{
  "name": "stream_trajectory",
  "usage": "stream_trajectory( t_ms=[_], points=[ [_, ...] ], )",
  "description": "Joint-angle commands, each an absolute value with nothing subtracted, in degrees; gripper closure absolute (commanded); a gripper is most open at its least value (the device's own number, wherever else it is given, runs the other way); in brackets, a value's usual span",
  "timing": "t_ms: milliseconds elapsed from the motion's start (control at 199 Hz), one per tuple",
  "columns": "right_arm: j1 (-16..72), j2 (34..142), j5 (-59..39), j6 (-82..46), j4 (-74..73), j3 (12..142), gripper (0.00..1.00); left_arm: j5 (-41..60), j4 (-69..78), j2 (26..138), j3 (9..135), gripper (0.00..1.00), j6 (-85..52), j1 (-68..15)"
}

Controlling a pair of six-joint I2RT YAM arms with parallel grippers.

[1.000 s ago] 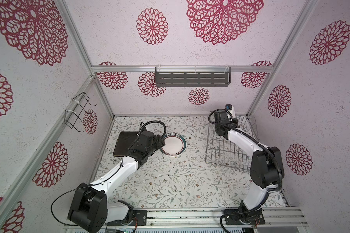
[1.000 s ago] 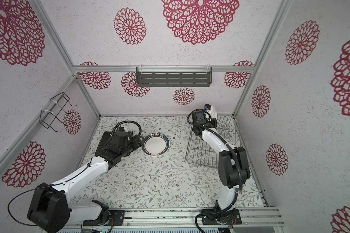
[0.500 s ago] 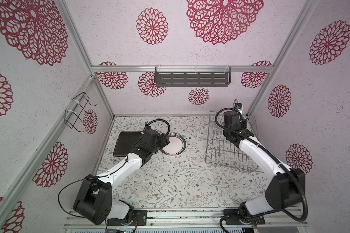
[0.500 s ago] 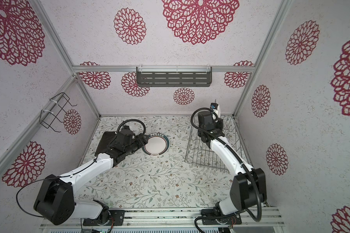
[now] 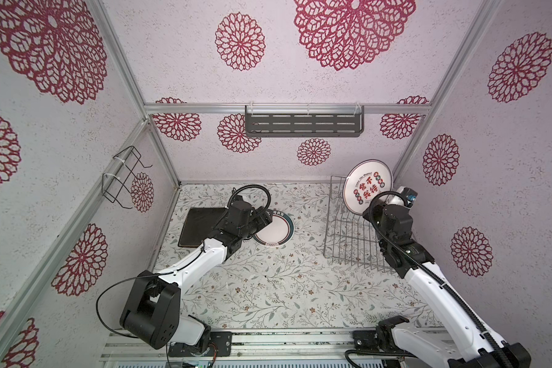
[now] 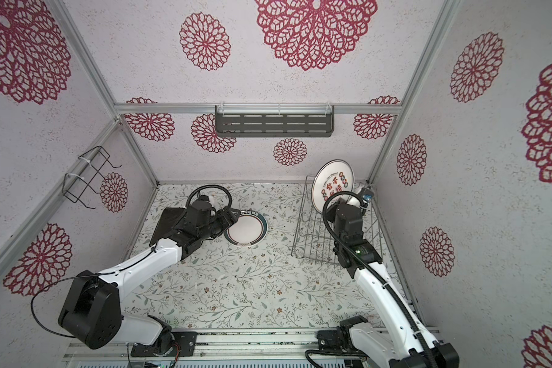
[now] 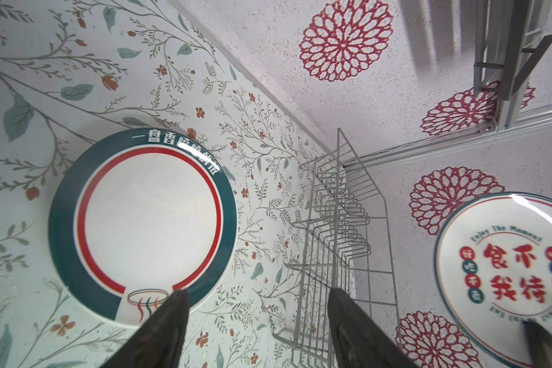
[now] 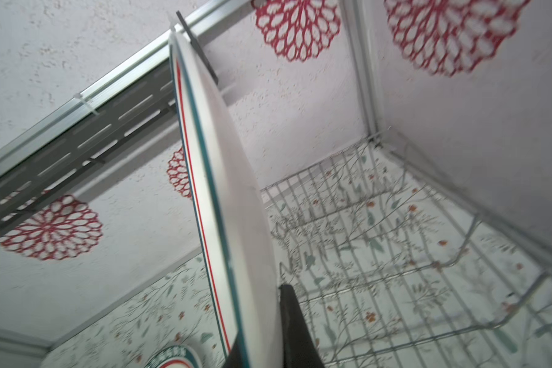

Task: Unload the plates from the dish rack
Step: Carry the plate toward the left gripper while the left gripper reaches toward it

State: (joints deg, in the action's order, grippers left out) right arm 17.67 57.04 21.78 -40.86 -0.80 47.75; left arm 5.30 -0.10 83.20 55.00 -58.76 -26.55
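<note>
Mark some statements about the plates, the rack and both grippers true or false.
1. The right gripper is shut on the round plate with red characters. True.
2. That plate stands between the prongs of the dish rack. False: it is held on edge above the rack.
3. The left gripper grips the teal-rimmed plate. False: its jaws are open and empty, and the plate lies flat on the table.
4. The black square plate lies flat on the table. True.
</note>
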Motion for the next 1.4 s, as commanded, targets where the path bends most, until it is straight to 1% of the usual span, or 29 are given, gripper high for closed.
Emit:
stream_trajectory(
  t_ms=[0, 111, 201, 327, 477, 558, 709, 965, 1136, 1397],
  points=[
    [17.58, 54.44, 12.75, -56.16, -11.95, 43.13, 1.0, 5.93, 1.98, 83.99, 56.46, 0.27, -58.47, -27.11],
    [17.71, 52.57, 9.9, -63.45, -19.07, 36.5, 1.0, 6.84, 2.74, 84.88, 56.86, 0.26, -58.71, -27.23],
    [17.68, 52.56, 6.98, -65.83, -21.86, 33.64, 1.0, 7.63, 3.25, 85.97, 57.6, 0.26, -58.89, -27.39],
    [17.71, 53.06, 3.76, -66.42, -21.21, 32.54, 1.0, 8.4, 3.55, 87.16, 58.75, 0.26, -59.06, -27.73],
    [17.74, 55.43, -3.86, -63.81, -20.02, 34.17, 1.0, 10.7, 4.68, 88.6, 60.42, 0.26, -58.9, -28.07],
    [17.67, 56.81, -5.61, -65.09, -20.38, 34.19, 1.0, 12.07, 4.65, 89.33, 61.55, 0.26, -58.8, -28.18],
    [19.43, 58.63, -2.97, -73.11, -31.41, 29.62, 1.0, 11.63, 5.07, 89.56, 62.05, 0.26, -59.11, -28.9],
    [27.3, 61.03, 10.94, -77.19, -34.52, 29.56, 1.0, 11.96, 6.68, 92.0, 64.24, 0.27, -60.66, -31.08],
    [31.04, 62.49, 18.09, -82.53, -36.41, 28.24, 1.0, 9.58, 12.58, 93.03, 62.49, 0.28, -64.67, -33.55],
    [33.75, 63.46, 22.28, -85.2, -35.94, 28.03, 1.0, 9.22, 14.65, 94.91, 63.19, 0.3, -65.64, -35.49]
  ],
)
